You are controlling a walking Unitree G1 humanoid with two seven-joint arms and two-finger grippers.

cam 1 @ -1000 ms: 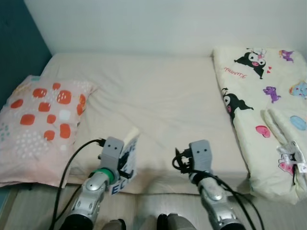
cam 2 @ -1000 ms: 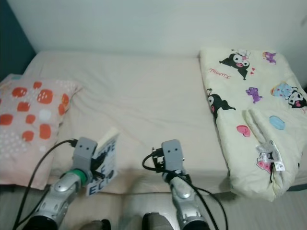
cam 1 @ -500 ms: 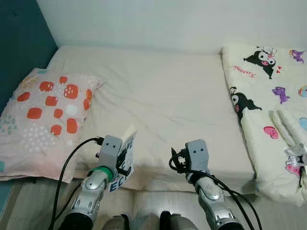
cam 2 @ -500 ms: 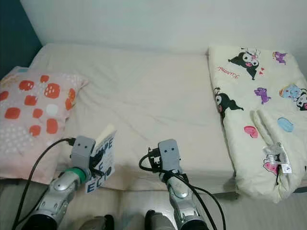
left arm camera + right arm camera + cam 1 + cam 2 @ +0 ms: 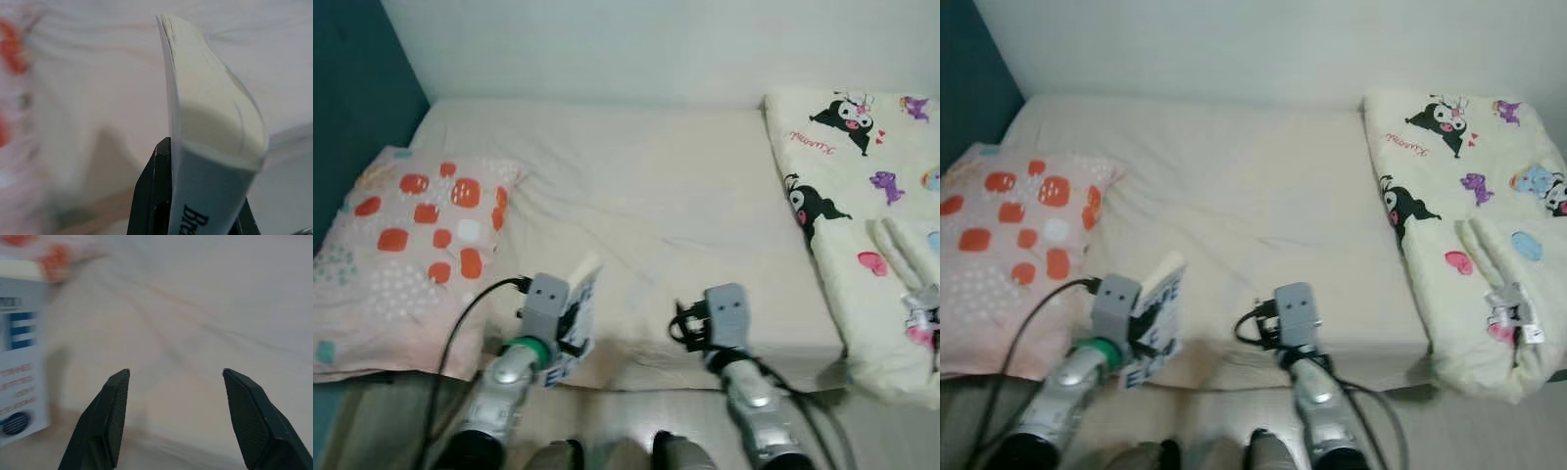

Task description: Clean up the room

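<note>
Cream sheets cover a bed (image 5: 646, 196) that runs across the room against a plain pale wall (image 5: 636, 44), with a dark teal wall (image 5: 352, 108) closing off the side at 9 o'clock. Faint creases cross the middle of the sheet. At 9 o'clock on the mattress lies a pink pillow (image 5: 406, 255) patterned with orange blocks and white dots, its near edge reaching the bed's front edge. At 3 o'clock a folded cream blanket (image 5: 1464, 211) printed with black, purple and blue cartoon figures stretches from the back wall to the front edge, with a small tag at its near end. Pale flooring (image 5: 372, 431) shows below the bed's front edge.

Both silver arms reach up from 6 o'clock to the front edge of the bed. The left gripper (image 5: 570, 328) has its jaws closed on a paperback book (image 5: 215, 147), held upright with the page block uppermost and the blue-and-white cover facing toward 3 o'clock; the book stands over the mattress edge just beside the pillow's near corner. The right gripper (image 5: 183, 416) hovers over the bare sheet near the front edge, its jaws spread wide and holding nothing, with the book's cover visible off to one side of it. Black cables loop from both wrists.
</note>
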